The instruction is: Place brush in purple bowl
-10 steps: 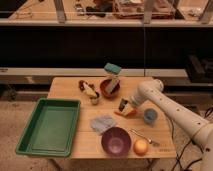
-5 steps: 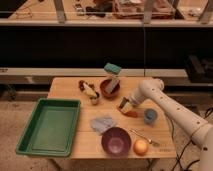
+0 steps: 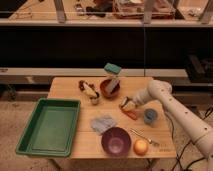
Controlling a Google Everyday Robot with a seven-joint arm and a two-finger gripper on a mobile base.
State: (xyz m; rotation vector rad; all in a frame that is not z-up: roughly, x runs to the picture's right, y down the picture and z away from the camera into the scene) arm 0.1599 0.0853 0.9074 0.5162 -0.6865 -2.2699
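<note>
- Currently, camera view: gripper (image 3: 126, 104) sits low between red bowl (image 3: 110, 88) and grey cup (image 3: 150, 116), fingers clenched.
- Brush (image 3: 122, 102) is probably the orange stick (image 3: 131, 114), just below the fingertips. Can't tell if it's actually gripped.
- Purple bowl (image 3: 116, 141) is near the front edge, beside the orange (image 3: 141, 146), apart from gripper.
</note>
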